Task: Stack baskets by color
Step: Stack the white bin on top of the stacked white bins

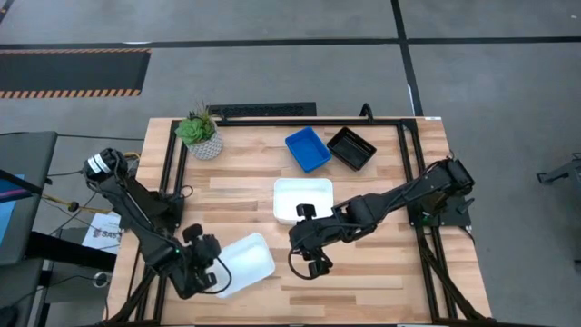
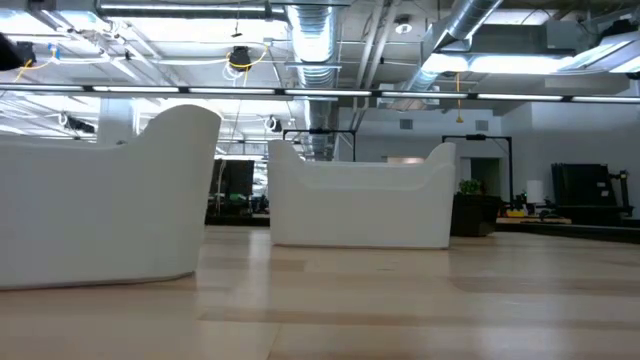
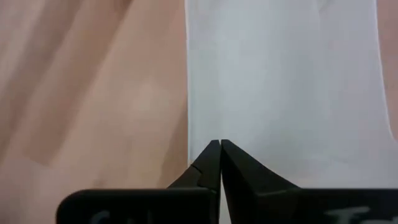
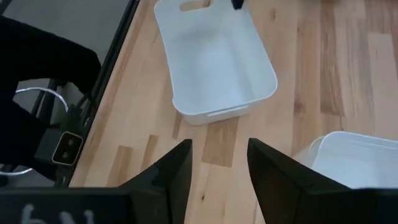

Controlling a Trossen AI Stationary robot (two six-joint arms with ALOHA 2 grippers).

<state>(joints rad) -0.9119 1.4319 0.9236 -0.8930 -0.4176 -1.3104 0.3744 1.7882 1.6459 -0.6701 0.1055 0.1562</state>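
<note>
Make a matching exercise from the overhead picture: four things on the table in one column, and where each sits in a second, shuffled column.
Things
1. blue basket
2. black basket
3. plant
4. tilted white basket

Places
A. far left part of the table
B. near edge, at the shut left gripper
C. far side, directly left of the black one
D. far side, nearest the right rail

Pairs: 1-C, 2-D, 3-A, 4-B
</note>
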